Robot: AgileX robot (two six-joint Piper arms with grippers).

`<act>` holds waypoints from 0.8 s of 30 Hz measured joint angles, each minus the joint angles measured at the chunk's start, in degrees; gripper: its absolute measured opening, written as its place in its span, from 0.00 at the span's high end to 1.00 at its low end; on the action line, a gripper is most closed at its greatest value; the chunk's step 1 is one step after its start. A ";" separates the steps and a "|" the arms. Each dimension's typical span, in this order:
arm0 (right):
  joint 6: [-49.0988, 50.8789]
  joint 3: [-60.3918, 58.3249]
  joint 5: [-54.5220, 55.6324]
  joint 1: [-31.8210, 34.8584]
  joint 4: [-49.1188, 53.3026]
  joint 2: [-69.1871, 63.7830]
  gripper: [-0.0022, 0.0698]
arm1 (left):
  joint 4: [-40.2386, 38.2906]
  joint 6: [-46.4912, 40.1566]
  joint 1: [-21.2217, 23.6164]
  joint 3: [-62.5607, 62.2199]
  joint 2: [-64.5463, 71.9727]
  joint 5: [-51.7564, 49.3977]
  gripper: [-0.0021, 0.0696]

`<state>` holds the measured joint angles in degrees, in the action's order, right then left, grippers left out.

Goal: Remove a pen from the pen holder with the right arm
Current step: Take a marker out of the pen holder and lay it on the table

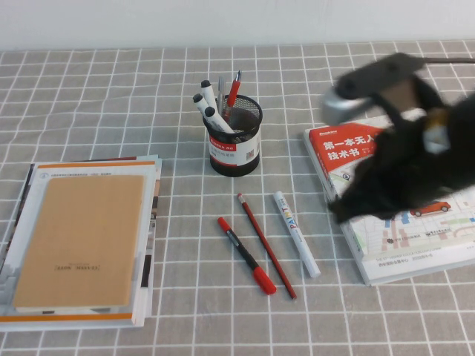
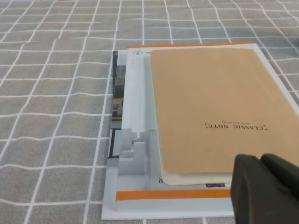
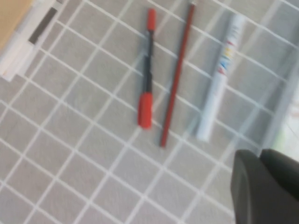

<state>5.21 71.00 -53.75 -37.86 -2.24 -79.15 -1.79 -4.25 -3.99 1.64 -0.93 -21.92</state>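
Observation:
A black mesh pen holder [image 1: 234, 144] stands mid-table with several pens [image 1: 215, 110] upright in it. In front of it lie a red-and-black pen [image 1: 246, 254], a red pencil [image 1: 266, 245] and a white marker [image 1: 295, 233]. My right gripper [image 1: 343, 210], blurred by motion, hangs right of the marker, over the edge of a book, and is shut with nothing in it. Its wrist view shows the red-and-black pen [image 3: 147, 88], pencil [image 3: 176, 77] and marker [image 3: 218, 79] below the gripper [image 3: 261, 186]. The left gripper [image 2: 262, 189] is shut and empty above a tan notebook [image 2: 215, 107].
A white and red book [image 1: 415, 237] lies at the right under my right arm. The tan notebook [image 1: 82, 241] rests on a stack of magazines [image 1: 147, 297] at the left. A grey checked cloth [image 1: 148, 89] covers the table.

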 joint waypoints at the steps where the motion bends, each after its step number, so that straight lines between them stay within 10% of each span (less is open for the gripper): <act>1: 0.86 -1.64 0.00 0.00 0.66 2.19 0.99 | 0.00 0.00 0.00 0.00 0.00 0.00 0.98; 24: 8.99 -32.61 9.92 0.00 10.75 33.31 0.99 | 0.00 0.00 0.00 0.00 0.00 0.00 0.98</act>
<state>14.20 38.38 -43.84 -37.86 8.50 -45.84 -1.79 -4.25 -3.99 1.64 -0.93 -21.92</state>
